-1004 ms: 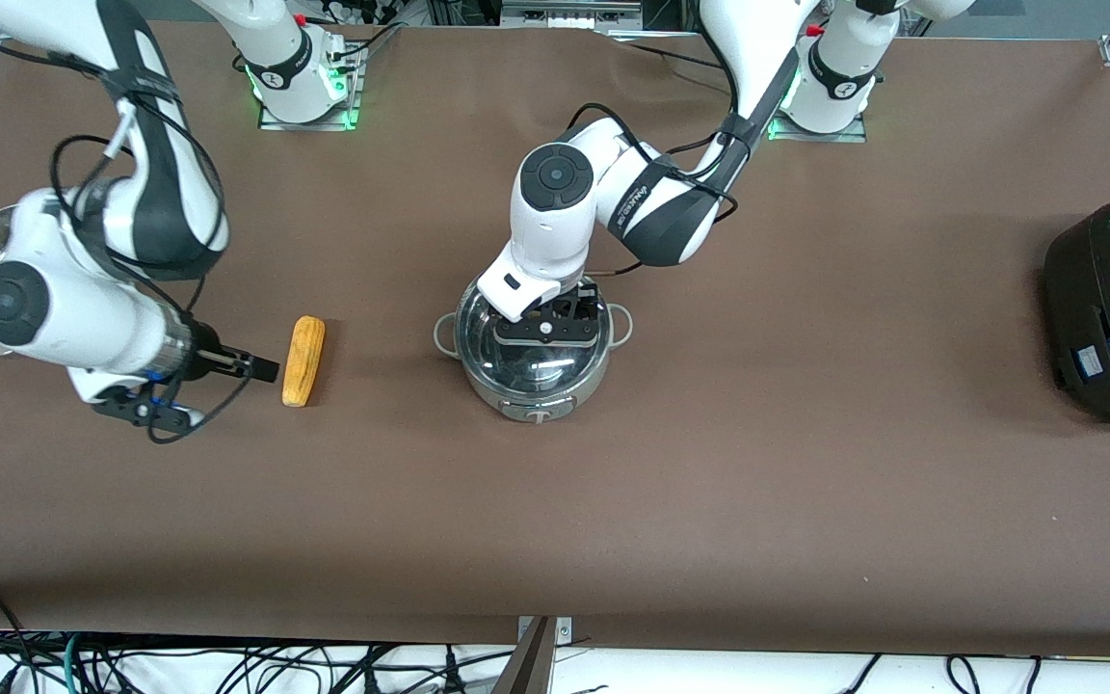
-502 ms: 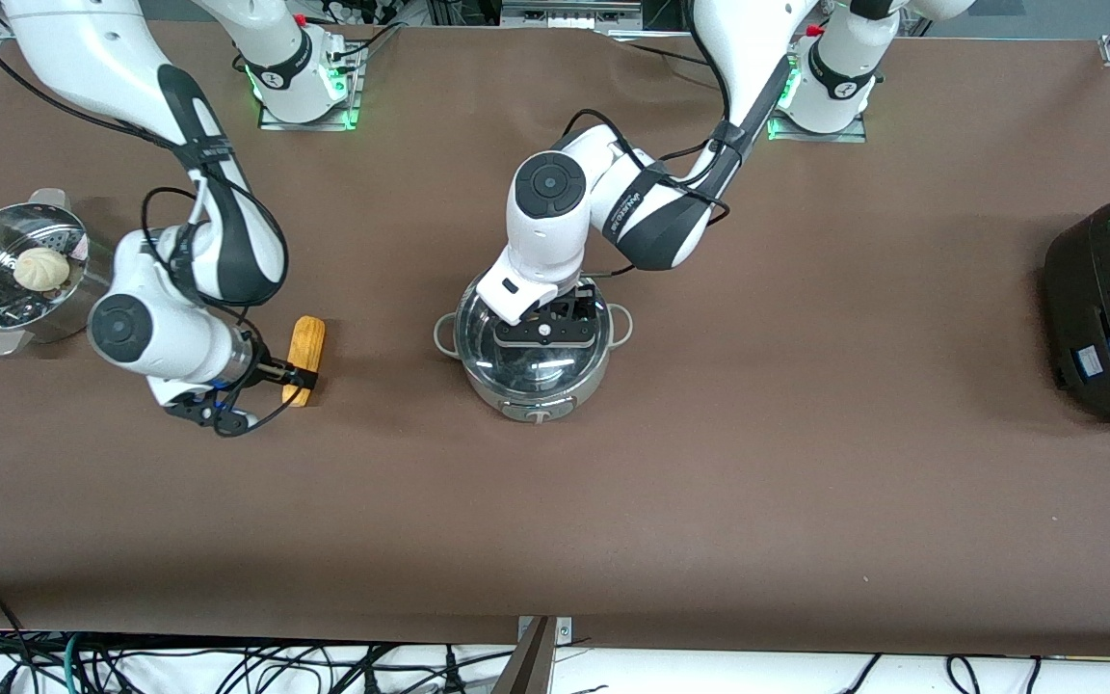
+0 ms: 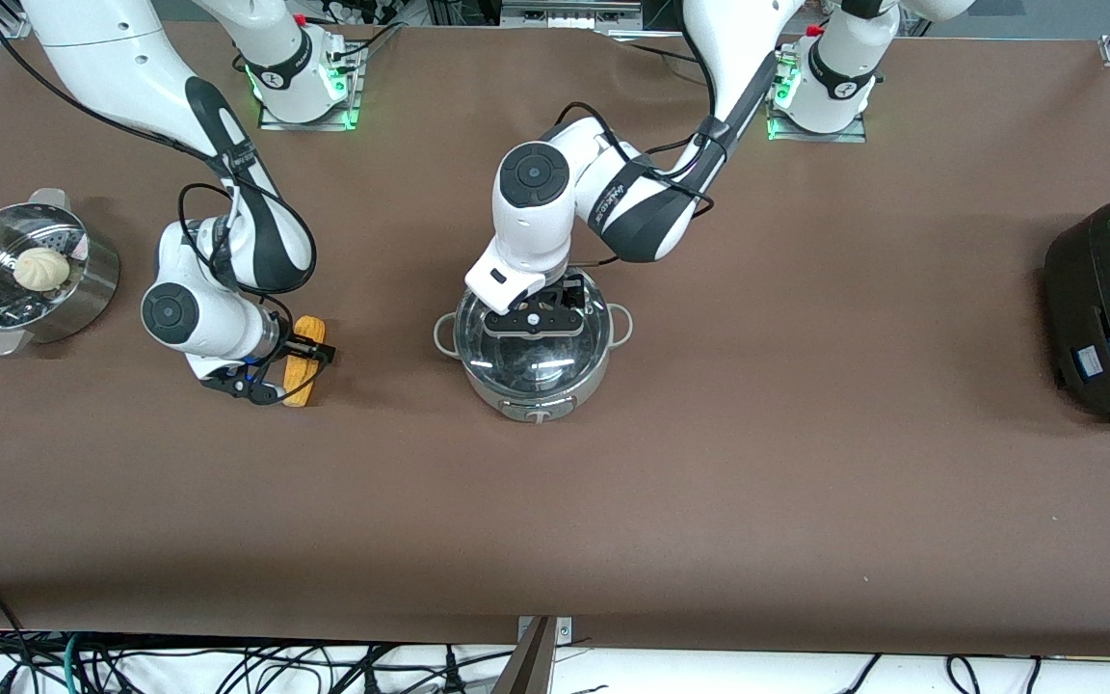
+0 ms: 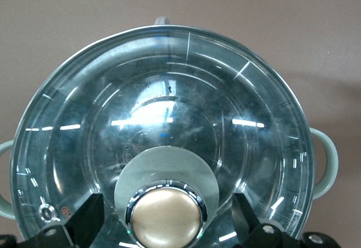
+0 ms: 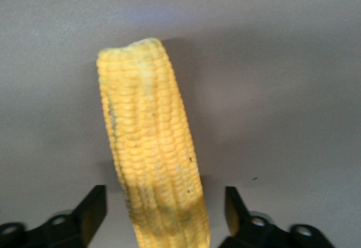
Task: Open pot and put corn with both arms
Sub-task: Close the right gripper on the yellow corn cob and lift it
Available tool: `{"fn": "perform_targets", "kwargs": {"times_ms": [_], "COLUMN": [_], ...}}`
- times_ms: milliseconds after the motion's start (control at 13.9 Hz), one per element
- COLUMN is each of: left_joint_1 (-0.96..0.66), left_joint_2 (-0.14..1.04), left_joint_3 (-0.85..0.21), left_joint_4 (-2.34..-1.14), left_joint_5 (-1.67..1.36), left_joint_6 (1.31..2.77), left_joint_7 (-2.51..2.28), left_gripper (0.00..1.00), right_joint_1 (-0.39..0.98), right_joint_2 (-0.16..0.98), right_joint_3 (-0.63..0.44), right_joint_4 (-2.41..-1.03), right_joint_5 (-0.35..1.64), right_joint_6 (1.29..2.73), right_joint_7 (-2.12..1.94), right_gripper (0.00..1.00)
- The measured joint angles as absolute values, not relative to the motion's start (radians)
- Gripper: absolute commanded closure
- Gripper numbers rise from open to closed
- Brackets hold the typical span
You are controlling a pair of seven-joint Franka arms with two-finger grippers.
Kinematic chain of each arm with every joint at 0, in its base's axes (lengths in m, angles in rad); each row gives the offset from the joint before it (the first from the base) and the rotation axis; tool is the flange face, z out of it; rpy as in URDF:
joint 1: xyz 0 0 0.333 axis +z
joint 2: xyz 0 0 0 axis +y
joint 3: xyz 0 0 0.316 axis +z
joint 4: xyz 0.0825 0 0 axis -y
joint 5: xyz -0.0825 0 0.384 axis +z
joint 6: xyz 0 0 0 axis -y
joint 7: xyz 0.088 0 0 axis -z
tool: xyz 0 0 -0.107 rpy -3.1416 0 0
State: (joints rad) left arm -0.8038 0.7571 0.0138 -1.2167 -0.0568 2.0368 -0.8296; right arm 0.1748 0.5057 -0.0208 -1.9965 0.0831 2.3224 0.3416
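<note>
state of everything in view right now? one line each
Round shiny steel pot: closed, glass lid on.
Yellow-orange corn cob: lying on table, not lifted.
Left gripper: open, fingers either side of tan lid knob.
Right gripper: open, straddling corn.
Perforated steel steamer basket: uncovered, pale bun inside.

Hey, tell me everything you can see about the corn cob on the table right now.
The corn is one yellow-orange cob with tight rows of kernels, a few darker specks and a blunt end. It lies flat on the brown table, between the steamer basket and the pot, toward the right arm's end. The right gripper is down over it, jaws open on either side with a gap showing on both; it is not lifted.
</note>
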Motion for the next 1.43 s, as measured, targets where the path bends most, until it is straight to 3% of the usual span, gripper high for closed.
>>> {"fn": "perform_targets", "kwargs": {"times_ms": [215,502,861,1435], "left_joint_1": [-0.804,-0.804,-0.804,-0.804], "left_joint_2": [0.756,0.755,0.756,0.756], "left_joint_3": [0.017,0.019,0.019,0.019], "left_joint_4": [-1.216,-1.206,-1.205,-1.199], "left_joint_5": [-0.054,-0.054,-0.054,-0.054], "left_joint_6": [2.029,2.021,2.013,1.973], "left_joint_7": [-0.833,-0.833,-0.833,-0.835], "left_gripper": [0.25,0.26,0.18,0.16], "right_joint_1": [0.183,0.183,0.177,0.174], "right_joint_2": [0.506,0.506,0.495,0.494], "right_joint_3": [-0.021,-0.021,-0.036,-0.049], "right_joint_4": [-1.996,-1.934,-1.721,-1.629], "right_joint_5": [0.082,0.082,0.082,0.037], "right_joint_6": [2.322,2.203,1.912,1.858], "right_joint_7": [0.340,0.336,0.332,0.314], "right_gripper": [0.87,0.87,0.87,0.87]}}
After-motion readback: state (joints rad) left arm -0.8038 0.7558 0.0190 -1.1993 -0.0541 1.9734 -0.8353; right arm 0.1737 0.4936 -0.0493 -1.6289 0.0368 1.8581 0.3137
